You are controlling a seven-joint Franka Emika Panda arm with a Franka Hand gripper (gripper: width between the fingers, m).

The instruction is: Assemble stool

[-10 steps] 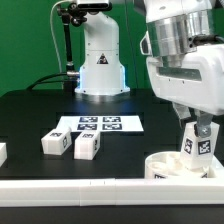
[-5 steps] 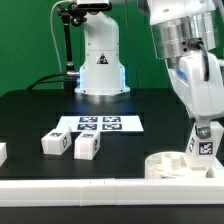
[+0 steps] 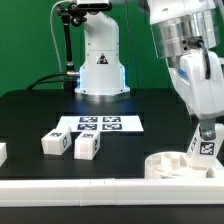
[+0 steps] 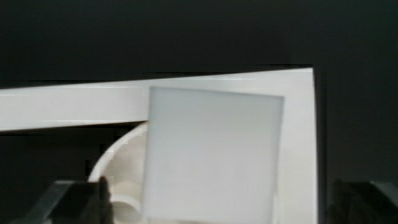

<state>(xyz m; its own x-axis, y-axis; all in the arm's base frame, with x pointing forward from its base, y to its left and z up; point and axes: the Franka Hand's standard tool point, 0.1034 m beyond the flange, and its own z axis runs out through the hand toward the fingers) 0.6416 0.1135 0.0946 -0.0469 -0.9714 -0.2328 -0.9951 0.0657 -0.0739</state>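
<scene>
One leg block (image 3: pixel 205 147) is released from the gripper (image 3: pixel 204 134) and is now at the same height against the seat (image 3: pixel 170 165) as a second ago. Insertion is judged close, while three spare blocks (image 3: pixel 55 143) are left waiting.

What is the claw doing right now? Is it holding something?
The claw is open, no longer holding a white leg block.
</scene>
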